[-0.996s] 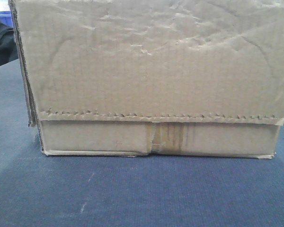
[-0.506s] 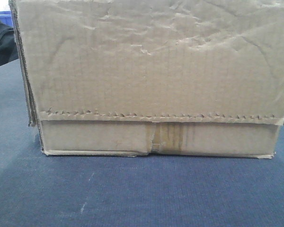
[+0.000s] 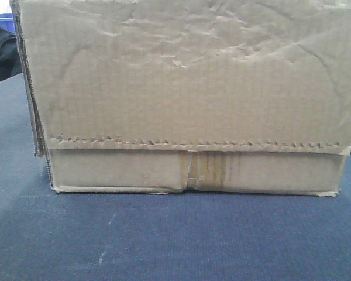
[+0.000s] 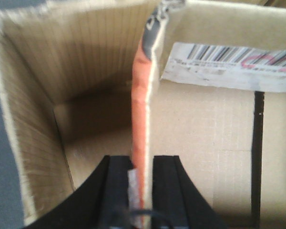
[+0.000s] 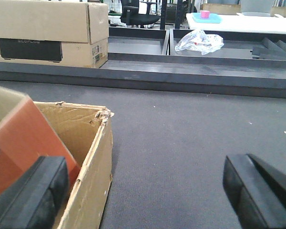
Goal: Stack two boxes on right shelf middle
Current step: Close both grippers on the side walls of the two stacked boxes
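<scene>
A creased brown cardboard box (image 3: 187,99) with a serrated flap edge and a tape-stained centre seam fills the front view, resting on blue-grey carpet (image 3: 175,240). No gripper shows in that view. In the left wrist view my left gripper (image 4: 142,164) is shut on a slim upright box with an orange side (image 4: 139,109); the open cardboard box interior (image 4: 86,119) lies on both sides of it. In the right wrist view my right gripper (image 5: 143,167) is wide open, its left finger (image 5: 31,195) over the box and its right finger (image 5: 257,191) over the carpet, straddling the box's wall (image 5: 93,176). The steel shelf is out of view.
A second carton (image 5: 47,26) with a black panel stands at the back left behind a dark ledge (image 5: 181,76). A crumpled plastic bag (image 5: 199,40) lies in a dark tray. A white table (image 5: 248,21) is farther back. A blue bin (image 3: 0,20) peeks in.
</scene>
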